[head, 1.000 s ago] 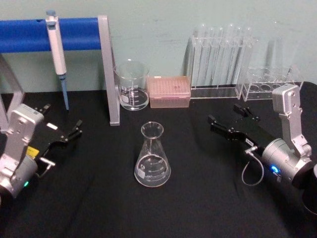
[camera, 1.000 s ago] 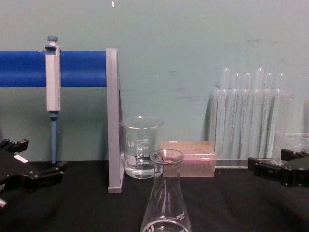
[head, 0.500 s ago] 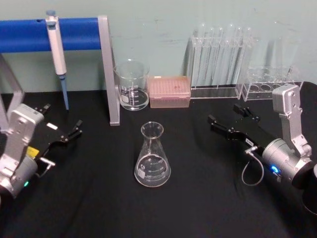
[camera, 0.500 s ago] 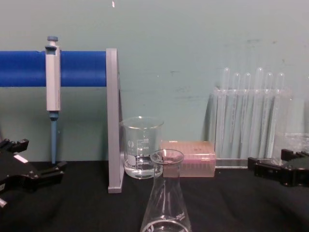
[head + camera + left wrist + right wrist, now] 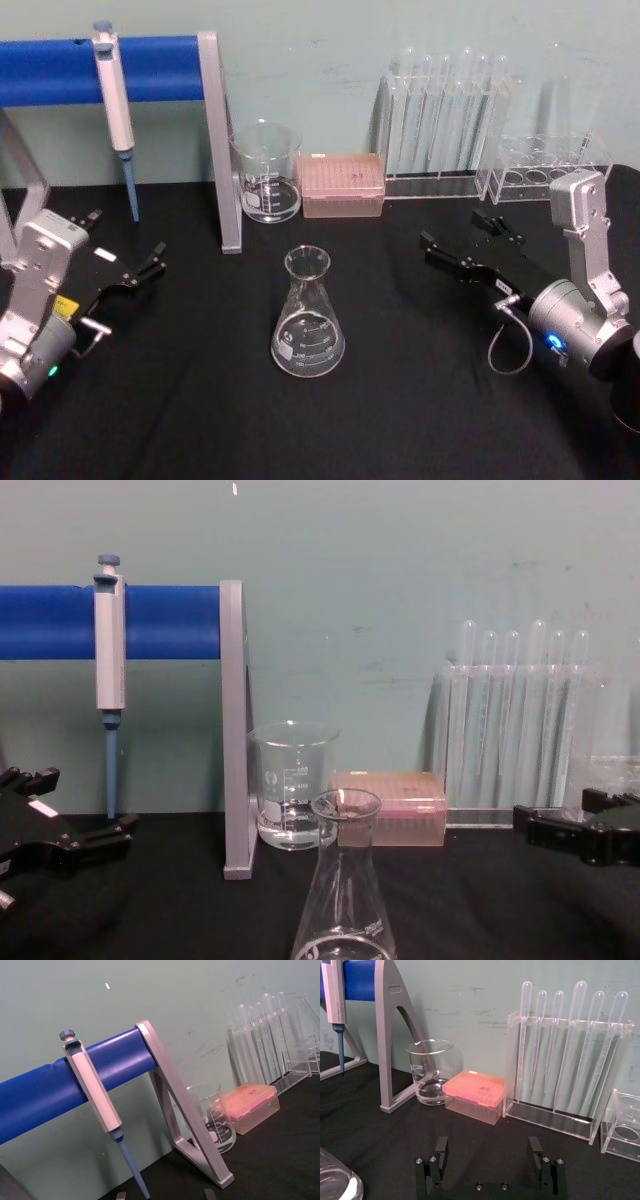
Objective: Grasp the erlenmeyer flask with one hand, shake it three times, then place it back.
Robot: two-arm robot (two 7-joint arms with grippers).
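Reaching for the flask (image 5: 308,318) at frame centre, watch its smooth glass: both grippers, left (image 5: 125,255) and right (image 5: 467,238), gape wide; a glancing touch probably tips it.

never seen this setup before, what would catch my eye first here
The erlenmeyer flask stands upright alone at the middle of the black table, with the open left gripper and the open right gripper on either side, both clear of it. Behind, a pipette hangs from a blue bar, beside a beaker and a pink tip box.
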